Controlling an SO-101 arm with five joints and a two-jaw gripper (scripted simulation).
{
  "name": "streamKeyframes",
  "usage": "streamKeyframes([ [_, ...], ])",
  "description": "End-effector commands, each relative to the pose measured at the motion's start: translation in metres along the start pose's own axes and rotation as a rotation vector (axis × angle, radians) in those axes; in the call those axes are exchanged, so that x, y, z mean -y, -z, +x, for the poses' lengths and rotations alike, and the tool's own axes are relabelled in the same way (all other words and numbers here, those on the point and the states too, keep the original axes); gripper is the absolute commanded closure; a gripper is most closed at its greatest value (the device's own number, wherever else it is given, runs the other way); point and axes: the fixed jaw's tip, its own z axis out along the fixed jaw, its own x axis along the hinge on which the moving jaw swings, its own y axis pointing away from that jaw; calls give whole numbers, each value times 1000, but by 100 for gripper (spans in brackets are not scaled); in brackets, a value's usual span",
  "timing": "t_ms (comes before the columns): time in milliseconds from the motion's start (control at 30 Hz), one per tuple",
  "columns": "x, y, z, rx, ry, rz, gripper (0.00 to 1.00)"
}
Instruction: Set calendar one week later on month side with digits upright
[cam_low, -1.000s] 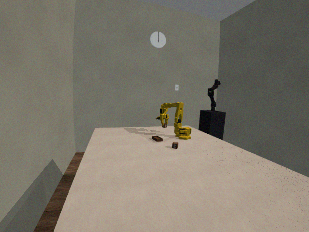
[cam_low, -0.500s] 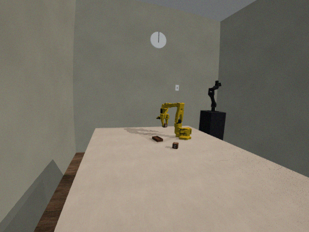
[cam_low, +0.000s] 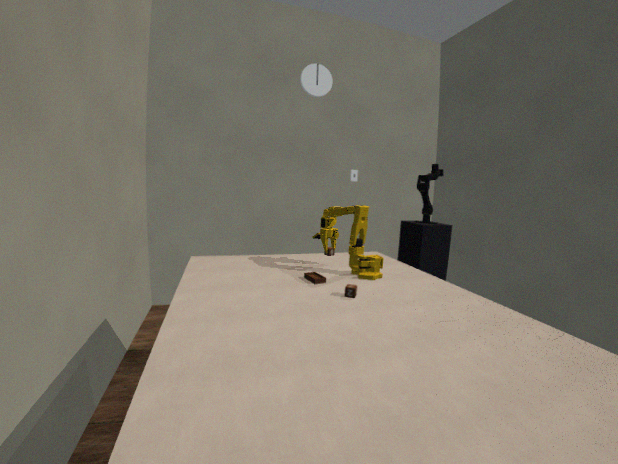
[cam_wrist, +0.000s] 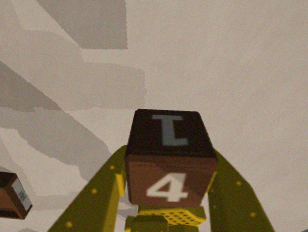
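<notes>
My yellow gripper (cam_low: 330, 249) (cam_wrist: 170, 200) is shut on a brown digit cube (cam_wrist: 170, 160) (cam_low: 330, 250) and holds it in the air above the table. In the wrist view the cube shows a white 4 on the face toward the camera and a grey 1 on the dark face beyond it. The brown tray (cam_low: 315, 277) lies flat on the table below and in front of the gripper; one end of it shows at the wrist view's lower left edge (cam_wrist: 12, 197). A second brown cube (cam_low: 351, 290) stands on the table to the right of the tray, outside it.
The arm's yellow base (cam_low: 369, 267) stands at the table's far end, right of the tray. A black pedestal (cam_low: 424, 246) with a dark arm stands beyond the table at the right. The table's left edge drops to a wooden floor (cam_low: 120, 380).
</notes>
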Motion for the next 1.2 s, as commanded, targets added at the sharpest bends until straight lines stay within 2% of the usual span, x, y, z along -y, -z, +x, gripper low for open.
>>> streamKeyframes([
  [0, 2, 5, -6, 57, -20, -2, 100],
  [1167, 2, -7, -6, 57, -20, -2, 100],
])
